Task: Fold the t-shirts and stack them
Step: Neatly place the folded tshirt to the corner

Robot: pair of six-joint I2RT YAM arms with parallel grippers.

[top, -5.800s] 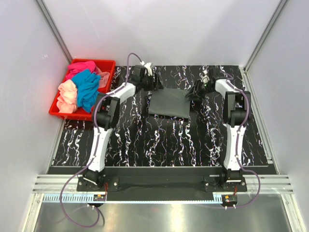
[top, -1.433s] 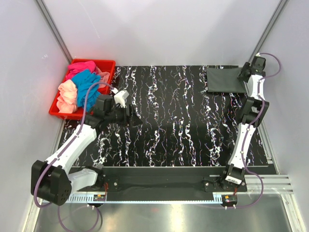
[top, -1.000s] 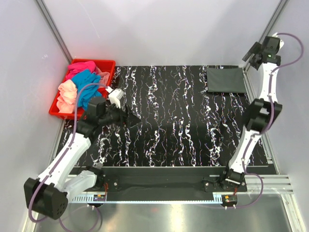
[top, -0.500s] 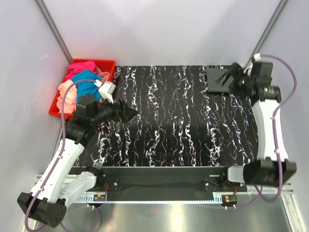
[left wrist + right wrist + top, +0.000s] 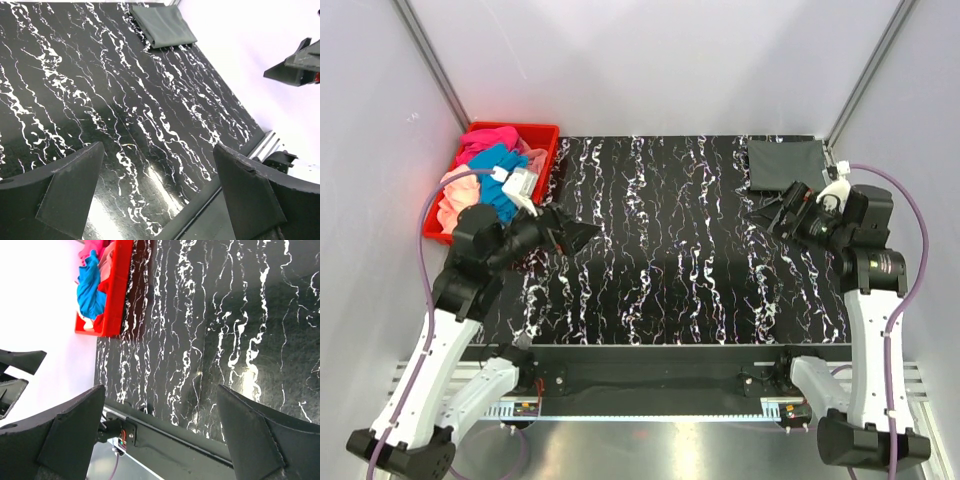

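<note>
A folded dark grey t-shirt [image 5: 788,165] lies flat in the table's back right corner; the left wrist view shows it far off [image 5: 162,26]. Unfolded t-shirts are heaped in the red crate: magenta-pink [image 5: 490,138], teal-blue [image 5: 500,185] and peach [image 5: 455,200]. The teal one [image 5: 91,290] also shows in the right wrist view. My left gripper [image 5: 582,232] hangs above the table just right of the crate, open and empty [image 5: 157,147]. Just in front of the grey shirt, my right gripper [image 5: 767,212] hovers open and empty [image 5: 161,387], pointing left.
The red crate [image 5: 542,150] stands at the back left, partly off the black marbled table [image 5: 670,250]. White walls close in the left, back and right. A metal rail [image 5: 650,385] runs along the near edge by the arm bases.
The grey shirt went from mid-table to the back right corner. The right arm swung off it and back toward mid-table. The left arm rose and drew back, its jaws spreading wider.
</note>
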